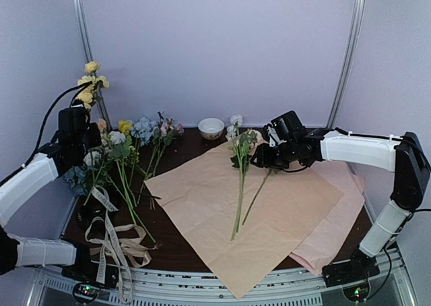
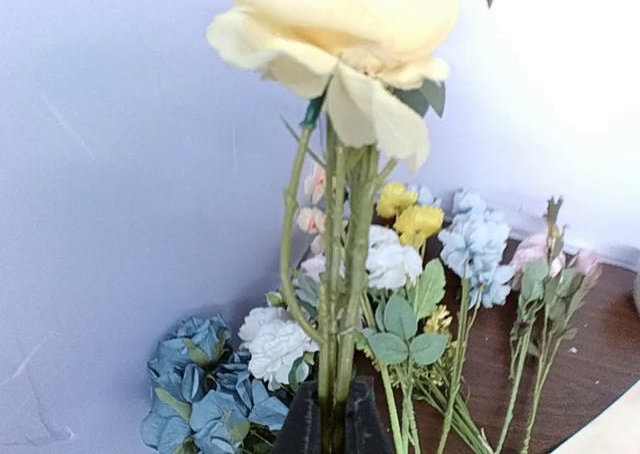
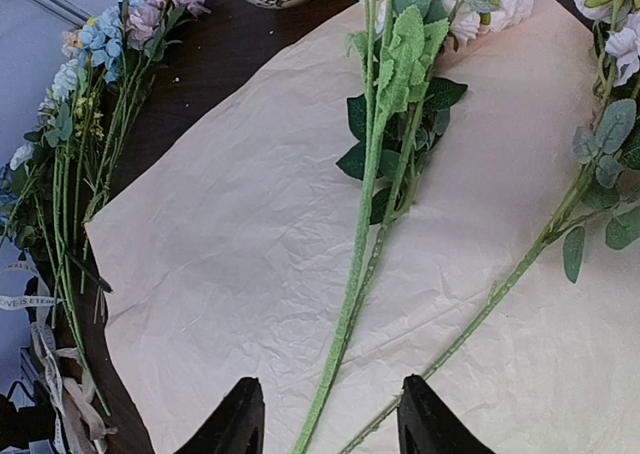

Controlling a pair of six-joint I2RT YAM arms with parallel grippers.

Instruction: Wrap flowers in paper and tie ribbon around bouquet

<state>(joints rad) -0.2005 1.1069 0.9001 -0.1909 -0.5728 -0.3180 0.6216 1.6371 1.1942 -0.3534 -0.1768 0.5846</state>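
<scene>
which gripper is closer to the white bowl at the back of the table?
Right. The right gripper hovers over the paper, just right of the bowl; the left gripper is far left, gripping yellow flower stems.

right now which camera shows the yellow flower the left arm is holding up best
The left wrist view: it shows the yellow flower close up, bloom large, with its stems pinched in the left gripper. The top view shows it small and far off. The right wrist view does not show it.
</scene>
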